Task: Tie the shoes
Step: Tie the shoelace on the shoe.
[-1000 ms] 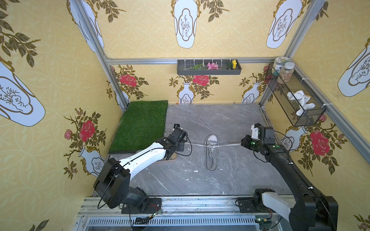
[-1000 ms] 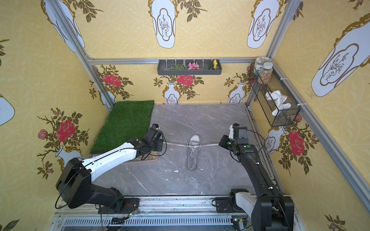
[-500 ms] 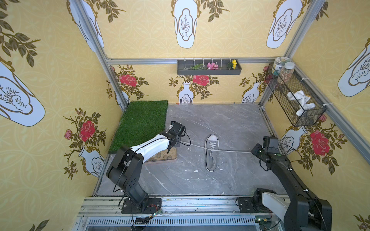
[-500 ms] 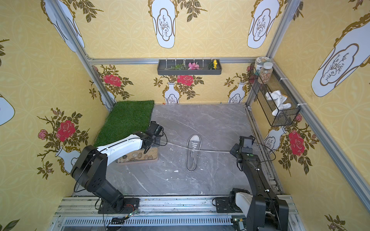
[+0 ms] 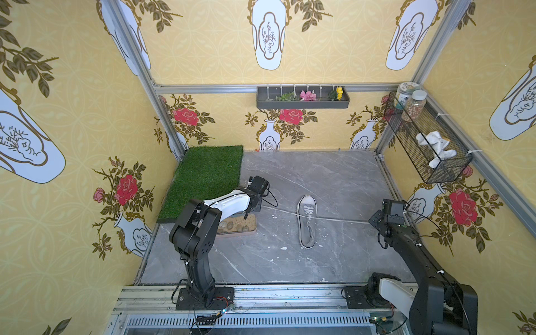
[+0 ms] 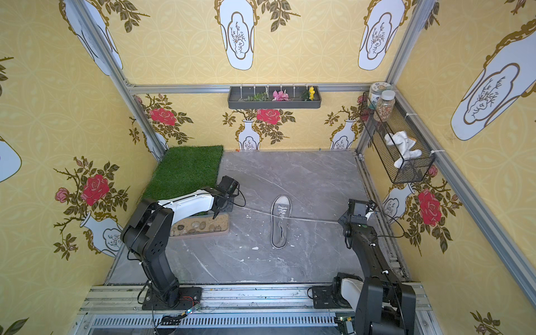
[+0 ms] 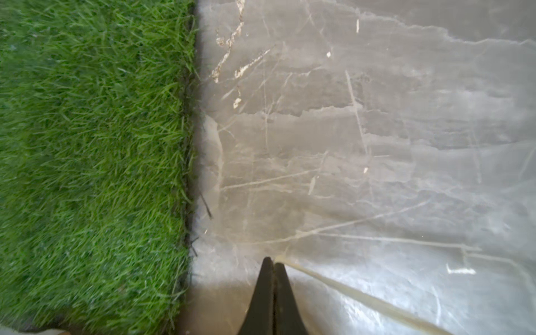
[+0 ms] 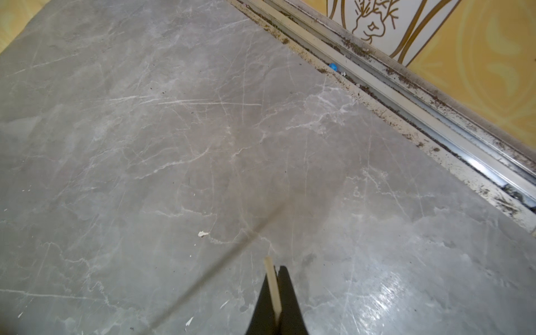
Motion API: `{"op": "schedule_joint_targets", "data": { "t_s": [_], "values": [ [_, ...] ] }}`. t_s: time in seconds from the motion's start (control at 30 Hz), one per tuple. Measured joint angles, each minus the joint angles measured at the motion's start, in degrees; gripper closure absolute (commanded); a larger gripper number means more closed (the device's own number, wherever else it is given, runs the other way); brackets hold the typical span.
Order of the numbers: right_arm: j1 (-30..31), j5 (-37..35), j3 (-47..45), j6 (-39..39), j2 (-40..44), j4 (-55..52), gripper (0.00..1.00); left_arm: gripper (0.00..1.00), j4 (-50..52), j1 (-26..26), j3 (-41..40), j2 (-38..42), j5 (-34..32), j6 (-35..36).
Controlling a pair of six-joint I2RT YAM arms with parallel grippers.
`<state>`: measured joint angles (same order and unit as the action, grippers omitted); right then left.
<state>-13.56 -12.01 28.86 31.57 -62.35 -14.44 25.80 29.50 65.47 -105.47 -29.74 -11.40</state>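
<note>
Yellow rose-and-vase wallpaper (image 5: 203, 43) walls in a grey marble bench (image 5: 319, 179). The left claw (image 7: 272, 261) is pinched shut on one long flat pale-grey lace (image 7: 362, 298) beside the green artificial-grass mat (image 7: 87, 145); the right claw (image 8: 279, 269) is clamped on the other lace end (image 8: 272, 285). Both run taut to the grey canvas low-top sneaker (image 5: 307, 226) lying mid-bench between the arms, toe toward the back wall.
</note>
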Motion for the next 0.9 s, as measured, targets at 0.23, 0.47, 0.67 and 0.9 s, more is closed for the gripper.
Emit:
{"op": "schedule_joint_targets", "data": {
  "t_s": [0.23, 0.47, 0.67, 0.9],
  "values": [
    [-0.57, 1.62, 0.68, 0.09, -2.62, 1.22, 1.00, 1.00, 0.11, -0.02, 0.33, 1.86, -0.17, 0.96],
    [-0.68, 6.80, 3.80, -1.97, -3.69, 1.16, 1.00, 1.00, 2.32, 2.08, 3.21, 8.76, 0.87, 1.03],
    [0.52, 14.49, 7.26, -4.28, -7.48, 0.20, 0.95, 1.00, 2.56, 5.77, 4.90, 15.69, 6.45, -0.02],
    [0.48, 18.12, 7.30, -5.27, -10.73, -3.17, 0.78, 1.00, 3.98, 9.16, 5.05, 17.31, 9.86, -1.36]
  ]
}}
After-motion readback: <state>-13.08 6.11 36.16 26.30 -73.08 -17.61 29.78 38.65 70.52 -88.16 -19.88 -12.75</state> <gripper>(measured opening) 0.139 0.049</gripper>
